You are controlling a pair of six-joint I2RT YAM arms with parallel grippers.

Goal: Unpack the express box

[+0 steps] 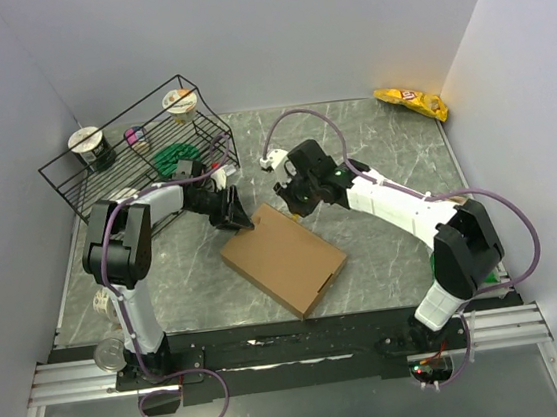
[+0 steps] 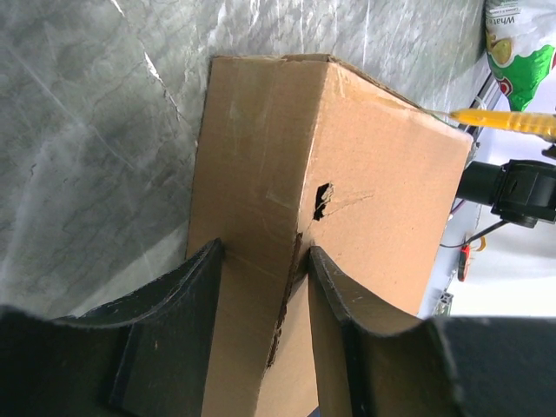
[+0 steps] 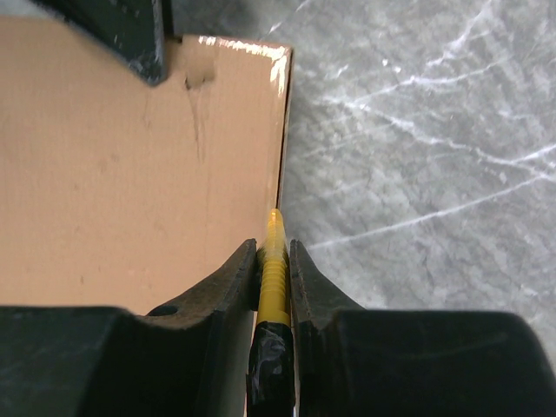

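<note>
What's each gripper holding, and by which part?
Right gripper: yellow tool, clamped on its shaft, tip protruding. Left gripper: express box, pinched across a corner edge.

The top camera looks down from above the near edge of the table [image 1: 383,156]; the wrist cameras sit close behind the left hand [image 2: 265,252] and right hand [image 3: 274,246]; all three share the far corner of the express box [image 1: 282,258].

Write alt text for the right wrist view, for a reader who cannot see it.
The right hand grips a yellow tool, its tip at the edge of the brown express box on a grey marbled table.
</note>
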